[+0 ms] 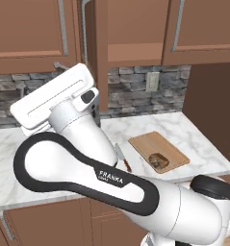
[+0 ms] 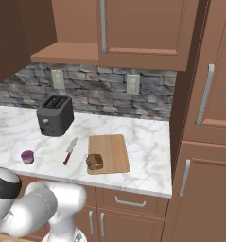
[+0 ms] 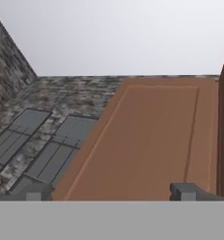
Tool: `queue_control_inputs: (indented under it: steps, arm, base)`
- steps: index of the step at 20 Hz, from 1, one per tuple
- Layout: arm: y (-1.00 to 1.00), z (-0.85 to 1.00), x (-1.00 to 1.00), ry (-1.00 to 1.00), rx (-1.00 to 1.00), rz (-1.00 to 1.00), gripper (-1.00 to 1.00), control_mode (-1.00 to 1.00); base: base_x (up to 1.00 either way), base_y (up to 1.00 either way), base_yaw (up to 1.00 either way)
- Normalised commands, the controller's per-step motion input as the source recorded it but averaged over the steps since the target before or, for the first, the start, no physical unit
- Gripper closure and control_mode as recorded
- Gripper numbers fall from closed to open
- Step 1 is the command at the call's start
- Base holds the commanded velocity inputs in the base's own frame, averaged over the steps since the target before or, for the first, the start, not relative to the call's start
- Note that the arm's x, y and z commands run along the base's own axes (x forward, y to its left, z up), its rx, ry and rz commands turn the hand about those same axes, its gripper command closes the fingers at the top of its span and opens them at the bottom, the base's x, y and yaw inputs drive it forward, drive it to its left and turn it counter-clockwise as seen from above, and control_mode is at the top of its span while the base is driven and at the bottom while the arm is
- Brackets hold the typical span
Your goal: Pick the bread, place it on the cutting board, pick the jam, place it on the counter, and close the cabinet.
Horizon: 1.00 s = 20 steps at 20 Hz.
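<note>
The one thing I can read is on my own arm (image 1: 111,180): the word "FRANKA" in small white capitals, printed on the dark band that runs along the white link in the left base view, well behind and below my end effector. A second, smaller line of lettering sits just under it, too fine for me to make out. I can read no lettering on the toaster (image 2: 55,115), the jam (image 2: 27,156) or the wall outlets (image 2: 132,83).
</note>
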Motion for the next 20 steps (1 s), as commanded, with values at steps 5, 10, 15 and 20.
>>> queue_control_inputs:
  steps: [5,10,15,20]
  arm:
    - [0.22,0.0,0.13,0.0,0.1,-0.1,-1.0,-1.0]
    - [0.1,0.0,0.18,0.0,0.07,-0.1,-1.0,-1.0]
    - [0.03,0.0,0.11,0.0,0.09,-0.1,-1.0,-1.0]
    - [0.05,0.0,0.08,0.0,0.1,-0.1,-1.0,-1.0]
  base:
    - [0.0,0.0,0.0]
    - [0.0,0.0,0.0]
    - [0.0,0.0,0.0]
    - [0.0,0.0,0.0]
